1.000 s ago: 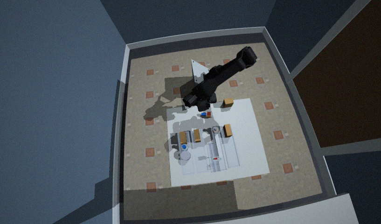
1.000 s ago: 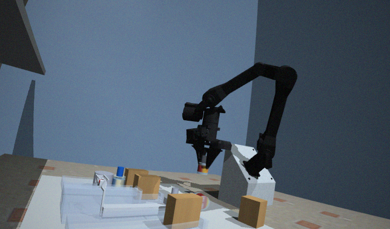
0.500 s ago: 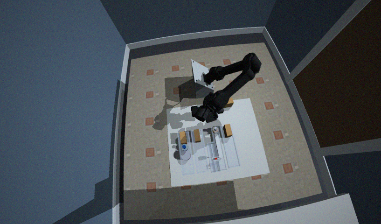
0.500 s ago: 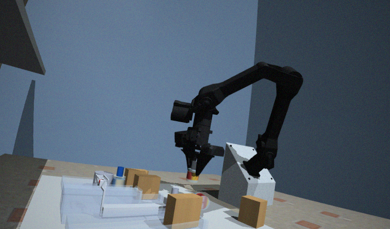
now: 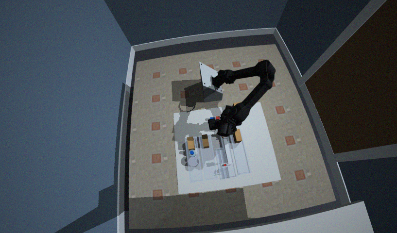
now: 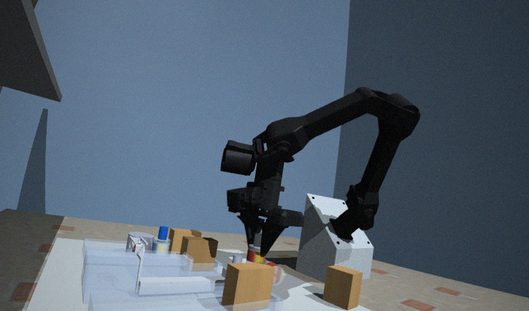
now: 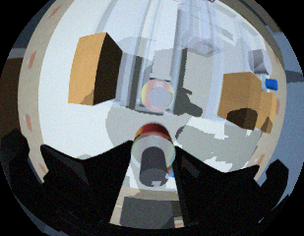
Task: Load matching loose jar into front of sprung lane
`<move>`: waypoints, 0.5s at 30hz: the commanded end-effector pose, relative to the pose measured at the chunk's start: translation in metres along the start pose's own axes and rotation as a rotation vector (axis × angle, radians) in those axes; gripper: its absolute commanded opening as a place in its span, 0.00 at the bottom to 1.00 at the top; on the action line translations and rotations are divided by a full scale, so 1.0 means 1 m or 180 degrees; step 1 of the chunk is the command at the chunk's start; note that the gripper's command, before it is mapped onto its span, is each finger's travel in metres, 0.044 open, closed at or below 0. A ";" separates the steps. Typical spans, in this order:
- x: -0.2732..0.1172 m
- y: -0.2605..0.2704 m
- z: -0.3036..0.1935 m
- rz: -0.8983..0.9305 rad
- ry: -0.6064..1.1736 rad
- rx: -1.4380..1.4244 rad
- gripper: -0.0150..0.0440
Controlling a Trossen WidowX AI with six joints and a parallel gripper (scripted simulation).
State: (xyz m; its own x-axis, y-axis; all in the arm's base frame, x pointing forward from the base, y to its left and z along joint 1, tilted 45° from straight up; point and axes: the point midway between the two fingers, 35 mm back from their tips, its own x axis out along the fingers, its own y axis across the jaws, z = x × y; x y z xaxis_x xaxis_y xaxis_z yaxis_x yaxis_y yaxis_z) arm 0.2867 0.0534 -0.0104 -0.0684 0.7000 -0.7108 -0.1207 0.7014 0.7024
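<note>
The gripper (image 5: 225, 128) (image 6: 256, 253) (image 7: 153, 147) is narrowed onto the loose jar (image 6: 255, 254) (image 7: 152, 144), its label banded red and yellow, its grey cap up between the fingers. Any writing on it is too small to read. Ahead of the jaws, the lane jar (image 6: 237, 258) (image 7: 157, 95) stands in the lane (image 5: 224, 151) (image 7: 178, 59), the held one outside its front. A red-labelled, blue-capped jar (image 5: 217, 117) (image 6: 275, 273) lies near, below the jaws; a wooden block (image 5: 237, 135) (image 6: 247, 285) (image 7: 85, 69) stands beyond them, beside the lane.
</note>
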 end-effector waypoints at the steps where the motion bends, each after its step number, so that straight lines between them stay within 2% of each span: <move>1: 0.003 0.001 0.003 0.0008 -0.0024 0.0013 0.25; 8: 0.023 0.001 0.002 0.0012 -0.0024 0.0013 0.25; 15: 0.024 0.001 0.004 0.0012 -0.0024 0.0013 0.25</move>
State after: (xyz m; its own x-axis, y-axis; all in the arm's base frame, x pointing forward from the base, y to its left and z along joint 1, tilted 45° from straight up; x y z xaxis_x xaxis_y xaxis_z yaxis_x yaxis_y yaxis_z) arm 0.2878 0.0709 -0.0262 -0.0633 0.7014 -0.7100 -0.1199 0.7009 0.7031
